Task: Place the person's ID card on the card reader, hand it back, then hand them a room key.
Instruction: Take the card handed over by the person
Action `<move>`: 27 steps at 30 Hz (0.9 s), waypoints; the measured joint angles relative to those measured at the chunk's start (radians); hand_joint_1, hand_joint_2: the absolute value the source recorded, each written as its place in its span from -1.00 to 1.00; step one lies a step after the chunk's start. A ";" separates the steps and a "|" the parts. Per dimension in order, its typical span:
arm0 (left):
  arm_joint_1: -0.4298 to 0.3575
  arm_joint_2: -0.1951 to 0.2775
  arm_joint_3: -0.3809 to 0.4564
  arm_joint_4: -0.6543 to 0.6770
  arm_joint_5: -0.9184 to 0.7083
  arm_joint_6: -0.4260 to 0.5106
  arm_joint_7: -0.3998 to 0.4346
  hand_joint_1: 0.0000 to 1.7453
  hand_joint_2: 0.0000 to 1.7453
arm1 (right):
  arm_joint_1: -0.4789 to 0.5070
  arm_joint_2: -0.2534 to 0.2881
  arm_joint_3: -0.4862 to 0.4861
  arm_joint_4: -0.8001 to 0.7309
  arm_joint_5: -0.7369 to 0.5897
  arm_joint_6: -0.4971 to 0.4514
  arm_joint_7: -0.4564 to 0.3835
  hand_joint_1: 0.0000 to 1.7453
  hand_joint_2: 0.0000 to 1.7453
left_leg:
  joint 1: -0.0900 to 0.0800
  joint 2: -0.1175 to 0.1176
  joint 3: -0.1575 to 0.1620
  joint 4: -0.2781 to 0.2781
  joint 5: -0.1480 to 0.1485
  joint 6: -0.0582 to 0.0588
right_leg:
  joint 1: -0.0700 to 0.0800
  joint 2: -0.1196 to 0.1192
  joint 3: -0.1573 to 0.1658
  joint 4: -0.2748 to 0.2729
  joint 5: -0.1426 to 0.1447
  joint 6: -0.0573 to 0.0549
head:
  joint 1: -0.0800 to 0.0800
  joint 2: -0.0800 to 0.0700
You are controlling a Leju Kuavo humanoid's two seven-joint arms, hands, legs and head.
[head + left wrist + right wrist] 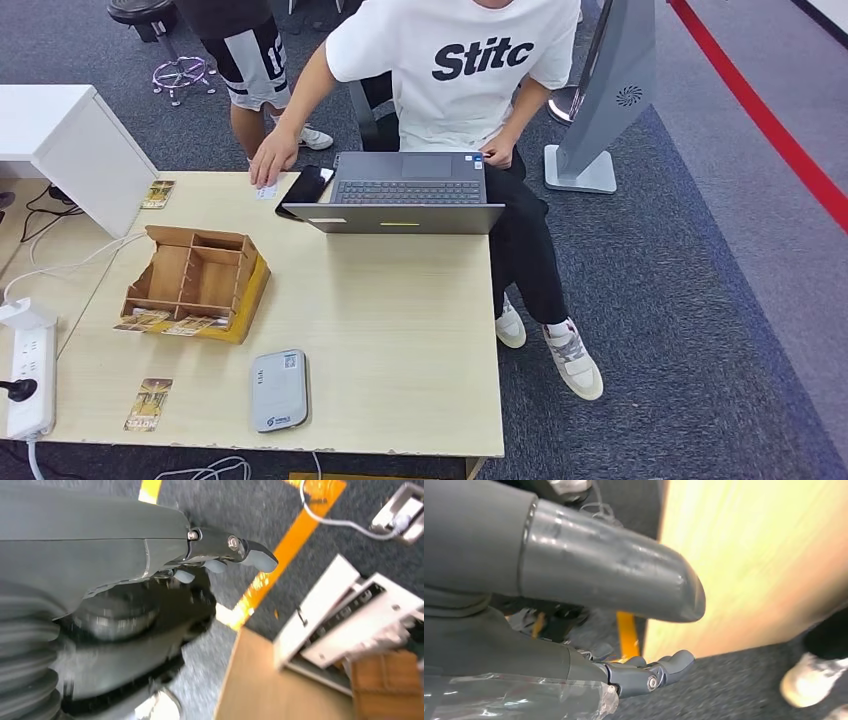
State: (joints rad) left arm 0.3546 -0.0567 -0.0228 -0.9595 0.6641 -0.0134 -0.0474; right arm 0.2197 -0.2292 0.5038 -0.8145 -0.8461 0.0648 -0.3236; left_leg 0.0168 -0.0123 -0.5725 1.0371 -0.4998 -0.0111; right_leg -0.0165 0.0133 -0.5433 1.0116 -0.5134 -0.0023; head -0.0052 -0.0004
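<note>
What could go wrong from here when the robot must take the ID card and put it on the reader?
1. The ID card lies flat at the table's far edge under the person's hand; a reaching hand may bump it or the phone.
2. The card reader sits near the table's front edge and could be pushed off.

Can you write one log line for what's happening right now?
stage: moving both hands | person's hand on ID card, table's far edge | card reader bare | left hand, right hand holding nothing
</note>
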 joint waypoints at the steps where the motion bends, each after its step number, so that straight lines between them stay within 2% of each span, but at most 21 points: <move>1: 0.008 -0.009 0.006 -0.022 0.009 -0.004 0.002 -1.00 1.00 | 0.002 -0.007 0.011 -0.013 -0.022 0.000 -0.011 -1.00 -1.00 | 0.000 0.000 0.000 0.000 0.000 0.000 | 0.000 0.000 0.000 0.000 0.000 0.000 | 0.000 0.000; 7: 0.055 -0.054 0.051 -0.164 0.034 -0.017 -0.002 -1.00 1.00 | 0.022 -0.043 0.072 -0.095 -0.132 -0.041 -0.067 -1.00 -1.00 | 0.000 0.000 0.000 0.000 0.000 0.000 | 0.000 0.000 0.000 0.000 0.000 0.000 | 0.001 0.000; 18: 0.146 -0.119 0.151 -0.461 0.021 -0.016 -0.048 -1.00 1.00 | 0.064 -0.102 0.160 -0.251 -0.254 -0.204 -0.138 -1.00 -1.00 | 0.000 0.000 -0.001 0.000 0.000 0.000 | 0.000 0.000 -0.001 0.000 0.000 0.000 | 0.001 0.000; 27: 0.207 -0.166 0.224 -0.703 -0.046 -0.023 -0.145 -1.00 1.00 | 0.102 -0.141 0.220 -0.377 -0.330 -0.333 -0.189 -1.00 -1.00 | 0.000 0.000 -0.001 0.000 0.000 0.000 | 0.000 0.000 -0.001 0.000 0.000 0.000 | 0.002 0.000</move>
State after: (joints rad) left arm 0.5618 -0.2227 0.2009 -1.6625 0.6183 -0.0363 -0.1920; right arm 0.3219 -0.3698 0.7235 -1.1913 -1.1763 -0.2681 -0.5127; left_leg 0.0169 -0.0126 -0.5738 1.0371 -0.4999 -0.0110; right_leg -0.0164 0.0129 -0.5443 1.0115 -0.5134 -0.0023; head -0.0037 -0.0004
